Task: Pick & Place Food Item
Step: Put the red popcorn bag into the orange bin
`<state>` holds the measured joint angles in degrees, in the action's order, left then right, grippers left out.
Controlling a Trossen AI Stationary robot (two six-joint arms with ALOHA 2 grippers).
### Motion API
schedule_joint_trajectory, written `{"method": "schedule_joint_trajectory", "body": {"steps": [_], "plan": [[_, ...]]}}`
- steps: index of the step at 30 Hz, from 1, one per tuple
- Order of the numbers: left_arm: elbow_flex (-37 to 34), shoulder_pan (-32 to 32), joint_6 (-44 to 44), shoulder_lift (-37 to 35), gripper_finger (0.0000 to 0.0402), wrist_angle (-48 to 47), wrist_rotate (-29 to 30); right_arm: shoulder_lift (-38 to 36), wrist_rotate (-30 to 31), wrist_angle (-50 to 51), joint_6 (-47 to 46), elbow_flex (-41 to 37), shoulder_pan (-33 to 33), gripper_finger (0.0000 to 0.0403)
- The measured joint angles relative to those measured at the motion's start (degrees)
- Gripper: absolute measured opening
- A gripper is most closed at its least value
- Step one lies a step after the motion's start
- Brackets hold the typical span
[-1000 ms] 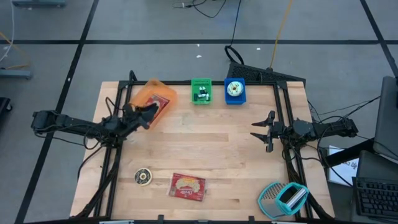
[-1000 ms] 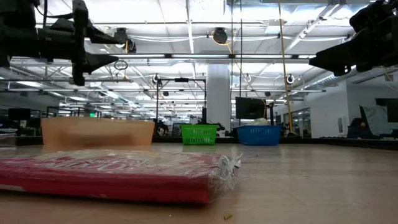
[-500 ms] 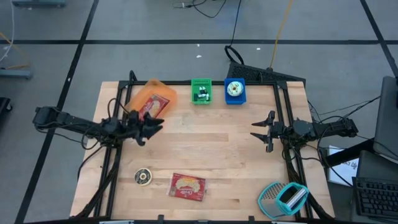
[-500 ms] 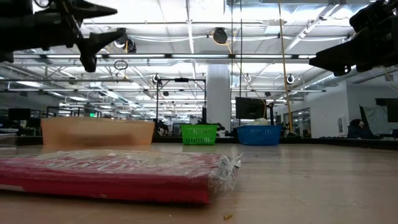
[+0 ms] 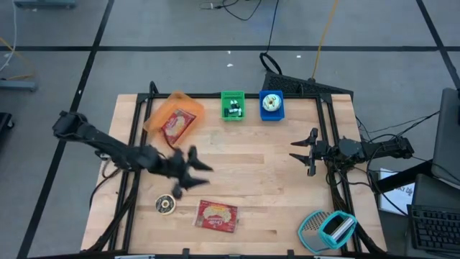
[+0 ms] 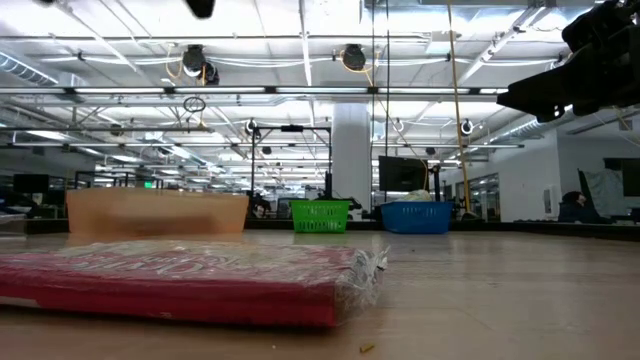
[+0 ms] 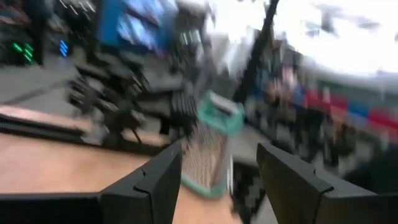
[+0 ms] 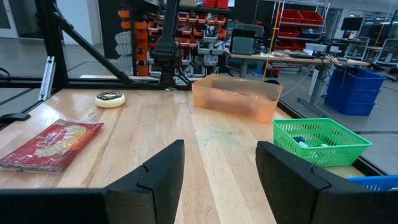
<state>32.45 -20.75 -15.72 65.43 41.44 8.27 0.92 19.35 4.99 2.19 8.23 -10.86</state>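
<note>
A red food packet (image 5: 216,215) lies flat on the wooden table near its front edge, and a round food item (image 5: 166,204) lies to its left. Another red packet (image 5: 178,124) lies in the orange bin (image 5: 164,108) at the far left. My left gripper (image 5: 195,171) hangs open above the table's left middle, with nothing between its fingers (image 7: 219,149). It stands over neither packet. My right gripper (image 5: 302,151) waits open and empty at the right edge (image 8: 221,144). In the low view the near packet (image 6: 190,280) fills the foreground.
A green basket (image 5: 232,106) and a blue basket (image 5: 271,105) stand at the far edge beside the orange bin. A teal and white holder (image 5: 327,229) sits at the near right corner. Black frame rails (image 5: 129,187) run along both table sides.
My left gripper has swung away from the orange bin toward the table's middle and near edge, rising out of the top of the low view and turning as it went. The red packet stays in the bin. My right arm has kept still.
</note>
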Motion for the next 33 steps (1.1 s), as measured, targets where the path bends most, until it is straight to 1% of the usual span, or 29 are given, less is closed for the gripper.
{"method": "schedule_joint_trajectory", "body": {"steps": [3, 9, 13, 17, 19, 22, 25, 29, 33], "plan": [[9.7, -2.9, 2.4, 6.9, 0.0209, -13.0, -0.5, 0.0, 0.0, 0.0, 0.0, 0.0, 0.0, 0.0187], [26.7, -6.7, 1.5, 21.2, 0.0209, -38.1, -0.6, 0.0, 0.0, 0.0, 0.0, 0.0, 0.0, 0.0187], [34.5, -8.0, -1.2, 29.1, 0.0209, -53.7, -3.1, 0.0, 0.0, 0.0, 0.0, 0.0, 0.0, 0.0187], [39.2, -9.0, -6.5, 35.0, 0.0209, -65.4, -4.8, 0.0, 0.0, 0.0, 0.0, 0.0, 0.0, 0.0187], [40.1, -9.7, -7.2, 37.3, 0.0209, -69.0, -6.9, 0.0, 0.0, 0.0, 0.0, 0.0, 0.0, 0.0187], [40.2, -11.1, -8.2, 39.9, 0.0209, -70.7, -8.3, 0.0, 0.0, 0.0, 0.0, 0.0, 0.0, 0.0187], [40.3, -12.2, -8.6, 42.0, 0.0209, -70.4, -8.2, 0.0, 0.0, 0.0, 0.0, 0.0, 0.0, 0.0187], [40.3, -12.7, -8.8, 45.2, 0.0209, -72.4, -7.7, 0.0, 0.0, 0.0, 0.0, 0.0, 0.0, 0.0187], [40.5, -12.5, -10.0, 47.3, 0.0209, -72.8, -6.0, 0.0, 0.0, 0.0, 0.0, 0.0, 0.0, 0.0187]]}}
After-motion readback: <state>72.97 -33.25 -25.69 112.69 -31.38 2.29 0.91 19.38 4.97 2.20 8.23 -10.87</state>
